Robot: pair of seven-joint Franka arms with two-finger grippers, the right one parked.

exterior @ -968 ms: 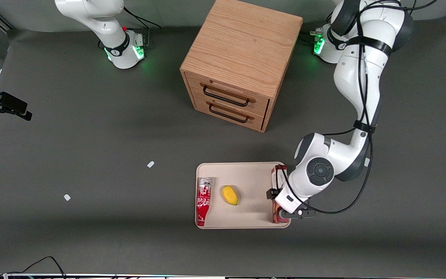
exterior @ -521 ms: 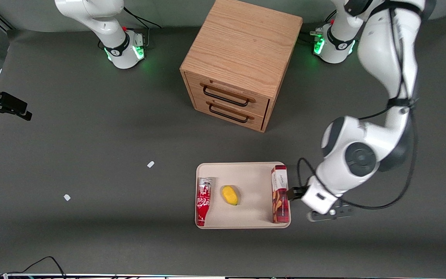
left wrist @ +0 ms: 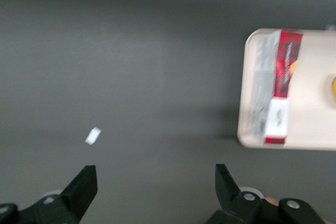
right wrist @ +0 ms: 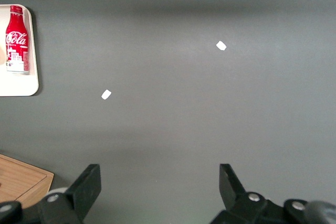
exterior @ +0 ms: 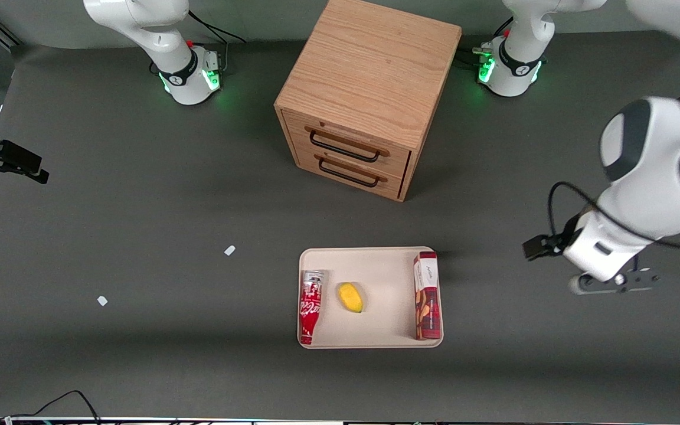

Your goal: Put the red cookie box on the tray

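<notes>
The red cookie box (exterior: 427, 295) is lying flat inside the tray (exterior: 369, 260), along the tray edge nearest the jaws, with its white end panel pointing toward the wooden two-drawer cabinet (exterior: 369, 94). The gripper (left wrist: 156, 192) is being held above bare worktop (exterior: 139, 206), well apart from the tray and toward the working arm's end, and its jaws are spread wide with nothing between them. From this lie of things the placing is judged done, and the step in hand is judged to be the retreat. For that to be done well, the jaws are best carried off high and directly away from the box, so that neither finger nor cable is dragged across the tray rim, since the box is sitting tight against that low edge and could be nudged over it. The red-and-white soda bottle (exterior: 310, 306) and the yellow fruit (exterior: 350, 297), farther from the jaws than the box, are being left undisturbed.
</notes>
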